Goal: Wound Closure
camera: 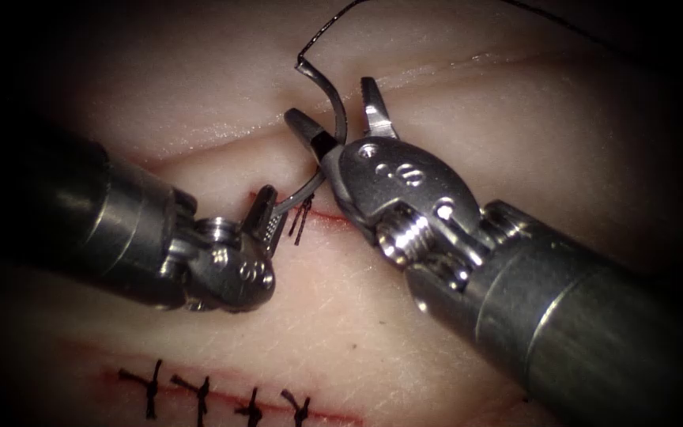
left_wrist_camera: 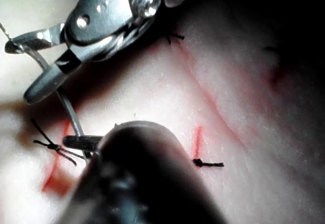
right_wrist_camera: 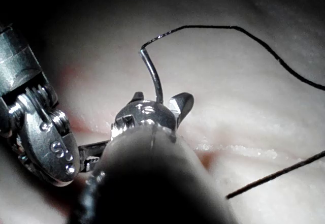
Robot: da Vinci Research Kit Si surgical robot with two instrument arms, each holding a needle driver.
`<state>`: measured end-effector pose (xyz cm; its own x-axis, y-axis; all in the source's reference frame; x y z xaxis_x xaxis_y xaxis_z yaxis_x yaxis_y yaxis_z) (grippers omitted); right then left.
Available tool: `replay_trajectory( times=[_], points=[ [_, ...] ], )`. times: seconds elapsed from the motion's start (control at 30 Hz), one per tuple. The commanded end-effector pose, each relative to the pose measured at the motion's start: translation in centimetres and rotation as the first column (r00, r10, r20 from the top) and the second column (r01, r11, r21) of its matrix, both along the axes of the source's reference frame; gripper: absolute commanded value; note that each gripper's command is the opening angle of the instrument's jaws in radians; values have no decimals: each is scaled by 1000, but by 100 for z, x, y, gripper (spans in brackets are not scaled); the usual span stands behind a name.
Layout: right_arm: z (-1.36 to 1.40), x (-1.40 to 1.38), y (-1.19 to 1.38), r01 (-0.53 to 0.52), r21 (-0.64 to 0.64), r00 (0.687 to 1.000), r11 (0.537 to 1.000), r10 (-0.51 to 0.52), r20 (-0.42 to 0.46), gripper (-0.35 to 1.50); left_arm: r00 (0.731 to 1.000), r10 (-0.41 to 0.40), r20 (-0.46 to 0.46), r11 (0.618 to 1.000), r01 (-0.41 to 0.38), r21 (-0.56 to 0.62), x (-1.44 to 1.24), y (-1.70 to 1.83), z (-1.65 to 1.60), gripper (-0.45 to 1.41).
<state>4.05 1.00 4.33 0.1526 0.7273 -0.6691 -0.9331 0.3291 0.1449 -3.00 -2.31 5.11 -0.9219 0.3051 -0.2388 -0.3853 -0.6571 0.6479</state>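
Gripping curved steel needle (camera: 327,138), L tool (camera: 266,212)

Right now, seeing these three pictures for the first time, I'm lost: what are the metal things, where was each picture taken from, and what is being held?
These are a surgical practice robot's two tools, working on pork belly, the tissue. The wide picture comes from an endoscope above; the other two come from cameras riding on each arm. The left tool has its jaws shut on the curved needle near its tip, beside the cut. The right tool has open jaws around the needle's middle, holding nothing. Black thread trails from the needle's back end. Finished stitches lie along a second cut.
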Motion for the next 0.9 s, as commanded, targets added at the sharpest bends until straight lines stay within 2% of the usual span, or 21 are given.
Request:
replay_trajectory(
  times=[0.03,0.1,0.13,0.17,0.27,0.3,0.37,0.4,0.47,0.5,0.6,0.63,0.67,0.73,0.8,0.83,0.87,0.9],
  points=[
    [7,8,1,2,-1,1000,1000,-2,0,115,1000,0,-1,1000,0,-1,-2,-6,6,-45],
    [11,7,1,3,-1,1000,1000,-3,3,70,1000,0,0,1000,0,-3,-1,-6,5,-45],
    [11,7,1,3,-1,1000,1000,-3,3,70,1000,0,0,1000,0,-3,-1,-6,5,-45],
    [12,7,-1,4,-3,1000,1000,-3,2,-30,1000,2,-3,1000,-2,-8,-1,-6,5,-45],
    [10,7,-4,-11,-1,1000,1000,11,13,-35,1000,5,-6,1000,-5,-11,-1,-5,5,-45],
    [9,7,-5,-26,5,1000,1000,26,17,-35,1000,13,-13,1000,-13,-12,-1,-5,5,-35],
    [7,6,-5,-42,11,999,999,41,22,-35,1000,21,-21,1000,-21,-11,-1,-3,5,10],
    [6,6,-5,-40,11,999,999,40,20,-35,999,23,-28,1000,-23,-10,0,-3,4,21],
    [5,5,-4,-38,12,999,999,37,18,-35,999,28,-31,1000,-28,-9,0,-2,4,21],
    [4,3,-3,-32,13,999,999,32,12,-35,999,24,-35,1000,-25,-8,1,-2,4,54],
    [3,0,-3,-25,-4,1000,1000,24,-9,-35,999,24,-35,1000,-24,-6,2,0,3,54],
    [3,-11,-2,-7,-26,998,1000,5,-61,-35,991,35,128,998,-43,55,4,7,-2,111],
    [3,-11,-2,-7,-26,998,1000,5,-61,-35,991,35,128,998,-43,55,4,7,-2,111],
    [3,-21,-2,4,-29,994,1000,-7,-109,-35,947,46,319,984,-98,149,6,9,-10,135],
    [4,-36,-2,40,-45,987,998,-46,-154,-35,890,15,455,969,-125,213,7,8,-20,138],
    [5,-54,-4,82,-73,972,994,-96,-213,-35,839,-16,544,959,-140,245,9,8,-31,135],
    [5,-54,-4,82,-73,972,994,-96,-213,-35,839,-16,544,959,-140,245,9,8,-31,135],
    [5,-63,-4,100,-81,965,992,-117,-236,-35,800,-26,600,952,-162,259,10,9,-38,131]
  ],
)
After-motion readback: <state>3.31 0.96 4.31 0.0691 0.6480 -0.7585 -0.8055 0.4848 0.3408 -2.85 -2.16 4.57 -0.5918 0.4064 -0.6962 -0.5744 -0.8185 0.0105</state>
